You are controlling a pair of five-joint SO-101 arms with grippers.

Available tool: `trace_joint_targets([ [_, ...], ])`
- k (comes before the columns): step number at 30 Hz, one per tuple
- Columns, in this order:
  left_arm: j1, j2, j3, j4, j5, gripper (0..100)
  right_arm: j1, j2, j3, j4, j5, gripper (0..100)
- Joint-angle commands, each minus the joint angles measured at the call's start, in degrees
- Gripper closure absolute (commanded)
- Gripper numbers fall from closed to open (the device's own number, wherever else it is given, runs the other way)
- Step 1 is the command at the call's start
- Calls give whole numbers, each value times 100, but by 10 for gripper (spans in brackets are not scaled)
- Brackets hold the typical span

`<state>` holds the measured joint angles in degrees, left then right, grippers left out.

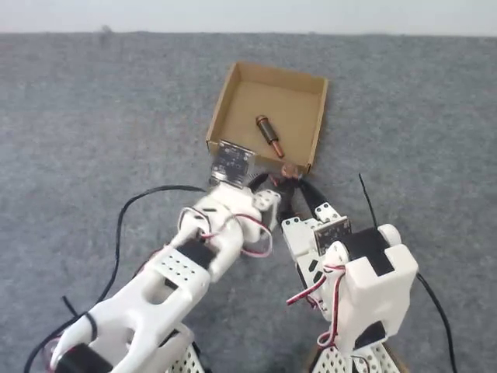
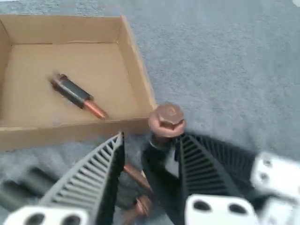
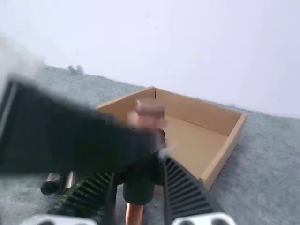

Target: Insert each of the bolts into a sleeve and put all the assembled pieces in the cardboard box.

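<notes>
So the right gripper (image 3: 138, 173) has its jaws clamped on a black sleeve (image 3: 139, 187) carrying a copper hex bolt (image 2: 166, 119), just outside the brown cardboard box (image 1: 224, 99); the left gripper (image 2: 150, 140) has its jaws wide around it.

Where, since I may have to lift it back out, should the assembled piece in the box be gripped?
Likely best on its dark sleeve, mid-length, from straight above, jaws across its axis. It lies flat and diagonal on the box floor, its tip close to one wall; the sleeve is its longest, even stretch, the copper tip thin.
</notes>
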<state>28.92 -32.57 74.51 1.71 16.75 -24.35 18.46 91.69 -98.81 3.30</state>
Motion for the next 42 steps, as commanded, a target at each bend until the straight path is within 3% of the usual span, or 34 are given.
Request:
trace_joint_targets([
  [1,229,-193,22,-9,44,830,84,-189,-97,-110,70,993],
  [14,220,-325,31,-9,44,830,84,-189,-97,-110,79,993],
  [27,149,-3042,1244,26,53,833,92,-189,-97,-110,79,993],
  [34,-844,-3666,1341,62,53,834,101,-189,-97,-110,79,993],
  [42,-2277,-4281,1341,1468,53,834,101,-189,-97,-110,79,993],
])
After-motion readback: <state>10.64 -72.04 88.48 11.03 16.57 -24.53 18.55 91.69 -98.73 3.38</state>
